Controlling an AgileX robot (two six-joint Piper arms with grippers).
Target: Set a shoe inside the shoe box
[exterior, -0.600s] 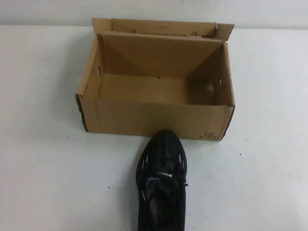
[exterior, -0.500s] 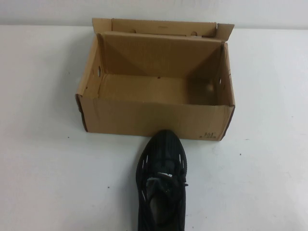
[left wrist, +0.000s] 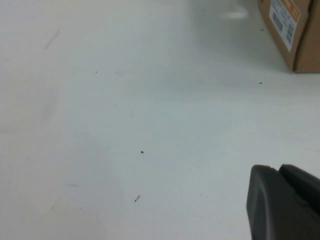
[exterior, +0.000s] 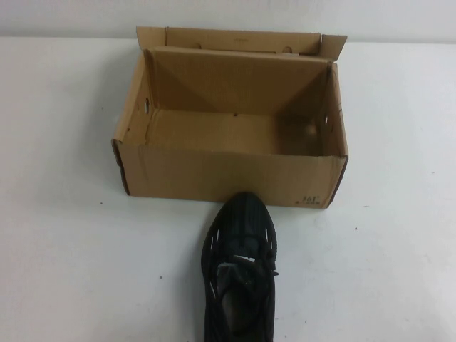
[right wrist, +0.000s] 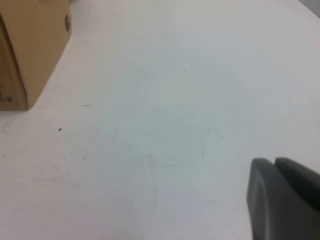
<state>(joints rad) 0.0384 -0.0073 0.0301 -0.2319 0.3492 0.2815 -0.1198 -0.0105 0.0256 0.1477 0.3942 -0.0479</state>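
Observation:
The black knit shoe [exterior: 240,271] lies on the white table at the near centre, toe pointing at the box and almost touching its front wall. The brown cardboard shoe box [exterior: 228,174] stands open behind it, flap lid folded back, inside empty. Neither arm shows in the high view. My left gripper [left wrist: 278,171] hovers over bare table, fingers together and empty; a labelled corner of the box [left wrist: 295,35] shows far from it. My right gripper [right wrist: 274,162] is also shut and empty over bare table, with a box corner [right wrist: 30,50] far off.
The white table [exterior: 64,249] stretches to the left and right of the shoe and box. A pale wall runs along the table's far edge behind the box.

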